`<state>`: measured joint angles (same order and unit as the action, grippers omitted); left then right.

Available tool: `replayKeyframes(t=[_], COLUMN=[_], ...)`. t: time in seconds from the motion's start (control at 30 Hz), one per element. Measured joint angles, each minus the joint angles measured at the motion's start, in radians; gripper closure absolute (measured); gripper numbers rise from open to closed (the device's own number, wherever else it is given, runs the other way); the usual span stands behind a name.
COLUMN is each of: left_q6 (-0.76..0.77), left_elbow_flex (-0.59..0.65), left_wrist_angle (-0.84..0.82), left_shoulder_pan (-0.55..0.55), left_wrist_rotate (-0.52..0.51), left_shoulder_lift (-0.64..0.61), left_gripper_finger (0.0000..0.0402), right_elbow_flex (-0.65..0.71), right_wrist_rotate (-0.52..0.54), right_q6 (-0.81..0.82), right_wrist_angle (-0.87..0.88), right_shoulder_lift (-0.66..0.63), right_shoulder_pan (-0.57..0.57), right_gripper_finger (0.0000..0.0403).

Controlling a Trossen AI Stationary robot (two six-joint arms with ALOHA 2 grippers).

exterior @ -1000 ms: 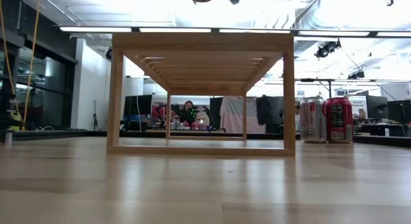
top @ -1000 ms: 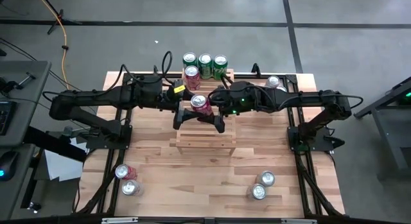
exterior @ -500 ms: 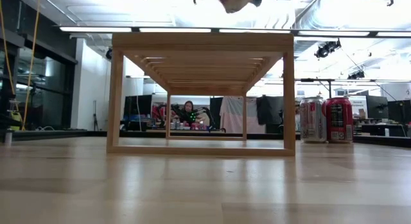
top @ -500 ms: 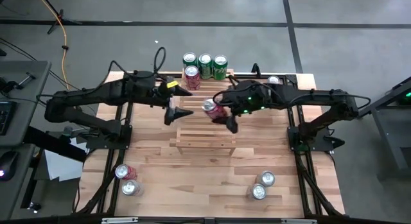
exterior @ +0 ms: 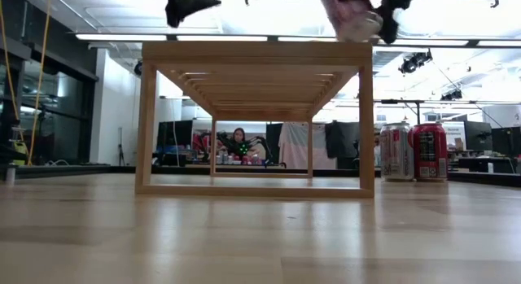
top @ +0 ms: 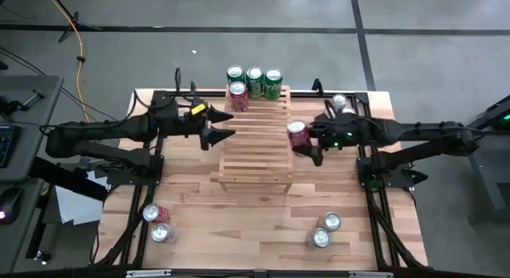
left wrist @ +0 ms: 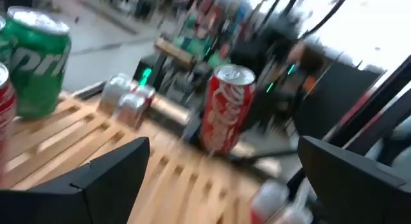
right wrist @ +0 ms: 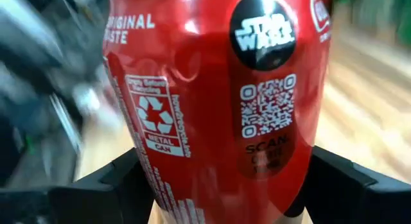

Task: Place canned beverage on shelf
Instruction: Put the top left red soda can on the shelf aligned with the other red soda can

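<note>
The shelf (top: 255, 146) is a light wooden slatted rack in the middle of the table; it also shows in the low view (exterior: 256, 113). Three green cans (top: 254, 77) and a red can (top: 238, 95) stand at its far end. My right gripper (top: 305, 144) is shut on another red can (top: 297, 135) over the shelf's right edge, high above it in the low view (exterior: 350, 11). My left gripper (top: 221, 127) is open and empty over the shelf's left edge; its fingers (left wrist: 103, 179) frame the held can (left wrist: 225, 108). My right gripper pinches the red can's side wall (right wrist: 160, 179) between its two fingers (right wrist: 96, 192), one on each side of the can's lower half. The fingers come about level from the table's right side. The can is lifted clear above the shelf and leans somewhat.
Two cans (top: 158, 222) stand near the table's near left corner, two (top: 325, 230) stand near the near right, and more (top: 340, 101) at the far right. In the low view two cans (exterior: 413, 151) stand right of the shelf.
My right gripper has carried the red can from over the shelf's far middle toward the table's right edge, to the shelf's right side, still lifted. My left gripper has drawn back from the can toward the table's left and far edges, open.
</note>
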<state>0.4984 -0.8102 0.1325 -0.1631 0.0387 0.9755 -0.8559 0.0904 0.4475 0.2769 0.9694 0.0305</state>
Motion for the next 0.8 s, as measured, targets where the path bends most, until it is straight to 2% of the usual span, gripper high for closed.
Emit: replayKeyframes(t=[0.17, 0.23, 0.3, 0.37, 0.8], left_q6=[0.024, 0.023, 0.012, -0.002, 0.006], left_elbow_flex=[0.021, 0.021, 0.021, 0.022, 0.021], left_wrist_angle=[0.267, 0.332, 0.370, 0.376, 0.409], left_shoulder_pan=[0.000, -0.001, -0.002, -0.002, 0.001], left_wrist_rotate=[0.000, -0.010, -0.024, -0.030, -0.128], left_shoulder_lift=[0.000, 0.000, 0.000, -0.008, -0.023], left_gripper_finger=[0.0012, 0.0012, 0.0012, 0.0012, 0.0012], right_elbow_flex=[0.204, 0.240, 0.248, 0.236, 0.031], right_wrist_rotate=[0.096, 0.129, 0.147, 0.147, 0.130], right_q6=[-0.085, -0.148, -0.199, -0.222, -0.292], right_wrist_angle=[-0.597, -0.764, -0.857, -0.902, -0.902], right_shoulder_lift=[0.024, 0.080, 0.136, 0.197, 0.521], right_shoulder_pan=[0.023, 0.045, 0.073, 0.105, 0.238], right_gripper_finger=[0.0111, 0.0111, 0.0111, 0.0111, 0.0111])
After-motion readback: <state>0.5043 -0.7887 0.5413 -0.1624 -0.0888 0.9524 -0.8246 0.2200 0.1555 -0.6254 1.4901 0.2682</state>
